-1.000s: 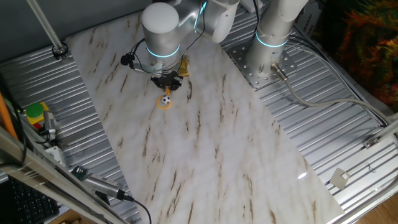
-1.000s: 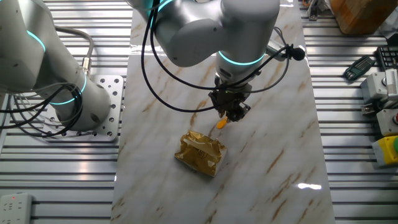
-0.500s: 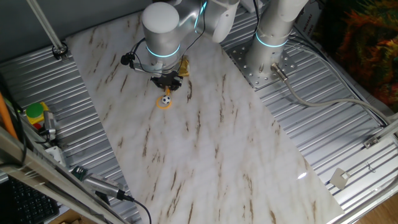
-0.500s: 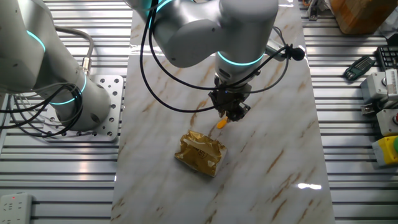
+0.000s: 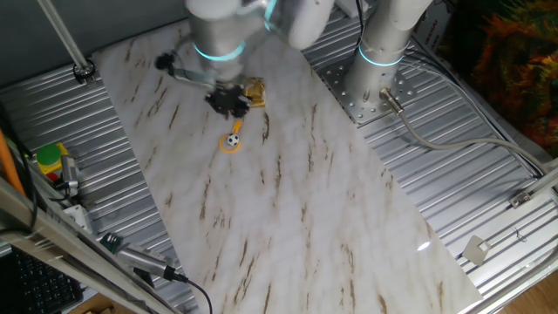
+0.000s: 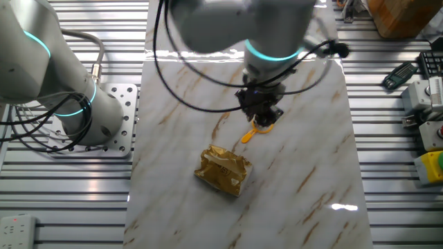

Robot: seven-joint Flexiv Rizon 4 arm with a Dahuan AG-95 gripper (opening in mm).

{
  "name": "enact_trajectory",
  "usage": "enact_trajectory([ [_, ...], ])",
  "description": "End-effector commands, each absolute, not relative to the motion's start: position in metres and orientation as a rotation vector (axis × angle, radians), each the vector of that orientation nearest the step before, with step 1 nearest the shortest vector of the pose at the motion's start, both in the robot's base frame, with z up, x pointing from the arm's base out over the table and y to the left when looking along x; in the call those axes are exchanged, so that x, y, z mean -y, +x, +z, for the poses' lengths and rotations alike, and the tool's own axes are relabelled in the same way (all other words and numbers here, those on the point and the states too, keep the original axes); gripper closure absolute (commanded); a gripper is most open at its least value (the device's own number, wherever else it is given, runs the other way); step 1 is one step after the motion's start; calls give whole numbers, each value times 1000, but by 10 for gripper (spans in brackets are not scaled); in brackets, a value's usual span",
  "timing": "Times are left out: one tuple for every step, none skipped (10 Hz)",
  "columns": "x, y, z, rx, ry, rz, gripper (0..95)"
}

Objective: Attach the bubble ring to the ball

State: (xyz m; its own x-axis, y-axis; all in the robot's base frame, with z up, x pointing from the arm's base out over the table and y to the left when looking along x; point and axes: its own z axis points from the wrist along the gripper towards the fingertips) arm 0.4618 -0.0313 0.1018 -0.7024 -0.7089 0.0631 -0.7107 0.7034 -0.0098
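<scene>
The orange-yellow bubble ring (image 5: 231, 145) lies flat on the marble board, its short handle pointing toward the far side. The tiny black-and-white ball (image 5: 234, 139) sits inside the hoop. My gripper (image 5: 228, 104) hovers just beyond the handle's end, apart from the ring, blurred, with its fingers slightly spread and nothing between them. In the other fixed view the gripper (image 6: 265, 116) stands over the ring (image 6: 253, 131); only the hoop's near edge and the handle show, and the ball is hidden behind the fingers.
A crumpled gold foil wrapper (image 5: 254, 89) lies right of the gripper, also seen in the other view (image 6: 223, 170). The arm's base plate (image 5: 370, 87) stands at the board's right edge. Tools and a yellow-green object (image 5: 50, 159) sit at the left.
The gripper has let go of the ring's handle and moved almost straight up. Ring and ball have stayed in place.
</scene>
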Motion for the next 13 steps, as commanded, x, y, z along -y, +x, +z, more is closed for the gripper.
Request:
enact_trajectory([
  [9, 523, 154, 3125, 395, 37, 760],
  [-2, 550, 164, 3167, 155, 34, 760],
  [-7, 573, 167, 3184, 46, 0, 760],
  [-8, 589, 167, 3195, -11, -12, 760],
  [-10, 601, 165, 3199, -43, -13, 760],
  [-10, 602, 164, 3202, -42, -10, 760],
  [-10, 602, 164, 3189, -29, -10, 760],
  [-9, 602, 164, 3186, -26, -13, 760],
  [-9, 602, 164, 3184, -14, -11, 760],
  [-9, 601, 164, 3180, 1, -10, 760],
  [-9, 601, 164, 3182, 26, -8, 760],
  [-10, 601, 165, 3181, 45, -14, 760],
  [-10, 600, 165, 3179, 60, -29, 760],
])
